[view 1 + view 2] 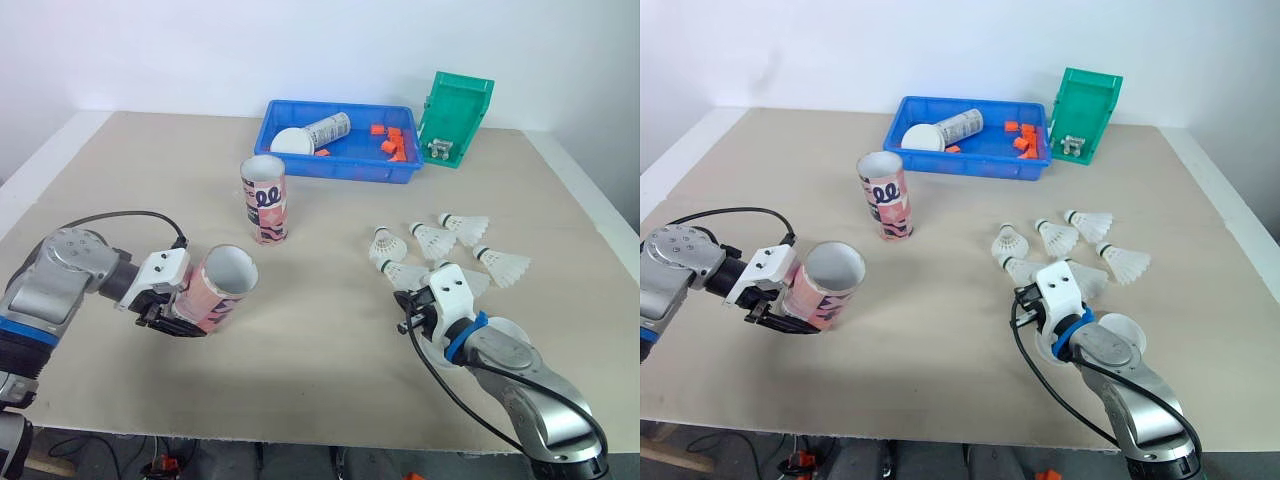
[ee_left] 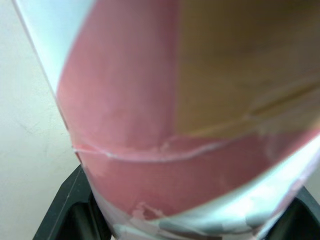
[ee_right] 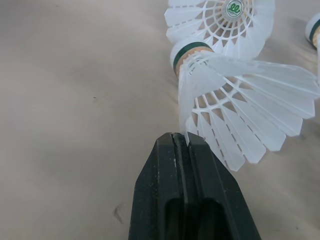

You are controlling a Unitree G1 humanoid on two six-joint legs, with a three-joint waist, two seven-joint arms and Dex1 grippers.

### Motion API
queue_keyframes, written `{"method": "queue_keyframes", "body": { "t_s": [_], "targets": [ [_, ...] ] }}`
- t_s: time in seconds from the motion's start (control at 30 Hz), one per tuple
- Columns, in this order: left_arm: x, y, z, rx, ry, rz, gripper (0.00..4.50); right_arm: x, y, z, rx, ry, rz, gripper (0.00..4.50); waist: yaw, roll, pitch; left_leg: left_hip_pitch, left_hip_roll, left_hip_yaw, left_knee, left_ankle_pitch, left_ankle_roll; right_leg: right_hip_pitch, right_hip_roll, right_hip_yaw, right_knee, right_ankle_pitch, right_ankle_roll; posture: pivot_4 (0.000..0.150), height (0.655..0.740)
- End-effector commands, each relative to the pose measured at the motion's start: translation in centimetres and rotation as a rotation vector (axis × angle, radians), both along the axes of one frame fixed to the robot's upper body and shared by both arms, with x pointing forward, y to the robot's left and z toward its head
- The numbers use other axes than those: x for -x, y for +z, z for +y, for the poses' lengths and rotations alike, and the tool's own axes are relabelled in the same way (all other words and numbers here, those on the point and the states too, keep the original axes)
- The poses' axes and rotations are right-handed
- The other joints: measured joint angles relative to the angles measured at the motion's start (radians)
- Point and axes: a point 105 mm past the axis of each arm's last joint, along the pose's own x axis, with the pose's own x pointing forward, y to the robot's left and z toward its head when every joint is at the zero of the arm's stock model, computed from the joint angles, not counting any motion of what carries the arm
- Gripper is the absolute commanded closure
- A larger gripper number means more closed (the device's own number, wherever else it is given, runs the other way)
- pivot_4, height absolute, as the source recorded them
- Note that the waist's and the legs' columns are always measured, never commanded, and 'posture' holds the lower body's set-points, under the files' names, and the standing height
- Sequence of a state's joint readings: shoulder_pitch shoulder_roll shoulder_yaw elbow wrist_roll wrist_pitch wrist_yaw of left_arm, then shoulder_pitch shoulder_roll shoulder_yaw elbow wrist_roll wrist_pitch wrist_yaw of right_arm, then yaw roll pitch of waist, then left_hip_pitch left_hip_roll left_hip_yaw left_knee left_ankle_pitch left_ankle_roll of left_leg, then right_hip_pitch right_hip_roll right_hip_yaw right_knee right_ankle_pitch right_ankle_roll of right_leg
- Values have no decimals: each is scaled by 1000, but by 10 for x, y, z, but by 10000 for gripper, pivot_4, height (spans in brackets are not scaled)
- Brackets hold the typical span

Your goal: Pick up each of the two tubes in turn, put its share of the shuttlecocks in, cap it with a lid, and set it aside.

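My left gripper (image 1: 166, 309) is shut on a pink patterned tube (image 1: 216, 289), held tilted just above the table with its open mouth (image 1: 230, 270) facing up and to the right. A second matching tube (image 1: 265, 200) stands upright mid-table. My right gripper (image 3: 180, 137) is shut, pinching the skirt edge of a white shuttlecock (image 3: 235, 110) that lies on the table. Several more shuttlecocks (image 1: 433, 240) lie just beyond it. A white lid (image 1: 292, 141) rests in the blue tray, and another white disc (image 1: 1122, 331) lies beside my right wrist.
The blue tray (image 1: 340, 172) at the back also holds a lying can and orange pieces. A green bin (image 1: 457, 115) leans at its right end. Bare table lies between the two arms, and the front edge is close below them.
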State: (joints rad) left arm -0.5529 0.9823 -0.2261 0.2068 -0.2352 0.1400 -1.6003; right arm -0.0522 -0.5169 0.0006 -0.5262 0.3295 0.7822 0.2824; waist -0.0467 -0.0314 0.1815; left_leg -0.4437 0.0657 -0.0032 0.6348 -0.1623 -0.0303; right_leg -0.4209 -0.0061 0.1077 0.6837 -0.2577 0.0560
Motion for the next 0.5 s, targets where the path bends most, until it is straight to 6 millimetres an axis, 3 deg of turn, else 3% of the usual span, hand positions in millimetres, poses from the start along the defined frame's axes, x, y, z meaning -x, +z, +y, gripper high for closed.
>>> {"method": "queue_keyframes", "body": {
  "t_s": [0.03, 0.2, 0.3, 0.37, 0.5],
  "targets": [
    [5, -3, -4, -8, -30, 27, 17308, 4, 20, -3, 22, 28, -79, 44681, 0, 0, 0, 0, 0, 0, 0, 0, 0, 0, 0, 0, 0, 0, 0, 1500, 7038],
    [4, -3, -4, -11, -31, 27, 17308, 8, 44, -10, 86, 82, -153, 44681, 1, 0, 0, 0, 0, 0, 0, 0, 0, 0, 0, 0, 0, 0, 0, 1500, 7038],
    [4, -4, -4, -12, -31, 29, 17308, 5, 72, -2, 132, 173, -247, 44681, 0, 0, 0, 0, 0, 0, 0, 0, 0, 0, 0, 0, 0, 0, 0, 1500, 7038],
    [4, -4, -4, -13, -31, 32, 17308, 9, 90, 11, 126, 275, -296, 44681, 0, 1, 0, 0, 0, 0, 0, 0, 0, 0, 0, 0, 0, 1, 0, 1500, 7038],
    [3, -3, -4, -15, -30, 34, 17308, 38, 119, 54, 114, 654, -368, 44681, 0, 1, 0, 0, 0, 0, 0, 0, 0, 0, 0, 0, 0, 0, 0, 1500, 7038]
  ]
}}
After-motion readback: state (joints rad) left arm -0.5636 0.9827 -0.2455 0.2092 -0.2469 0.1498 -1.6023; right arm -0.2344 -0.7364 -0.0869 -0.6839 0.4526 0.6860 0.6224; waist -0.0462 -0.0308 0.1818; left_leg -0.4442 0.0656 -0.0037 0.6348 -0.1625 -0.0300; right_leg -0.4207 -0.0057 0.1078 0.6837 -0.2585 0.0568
